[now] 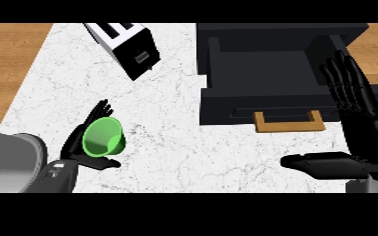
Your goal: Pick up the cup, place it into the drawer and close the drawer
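Cup [102, 137] sits at my open left hand [83, 145], fingers not yet curled round it for the carry to the open drawer [262, 62], while my right hand [351, 105] rests wide open.

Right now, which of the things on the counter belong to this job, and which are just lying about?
Part of the job:
- green cup, at the open left hand
- open drawer with its wooden handle
- right hand, open beside the drawer

Lying about:
- toaster at the back of the counter
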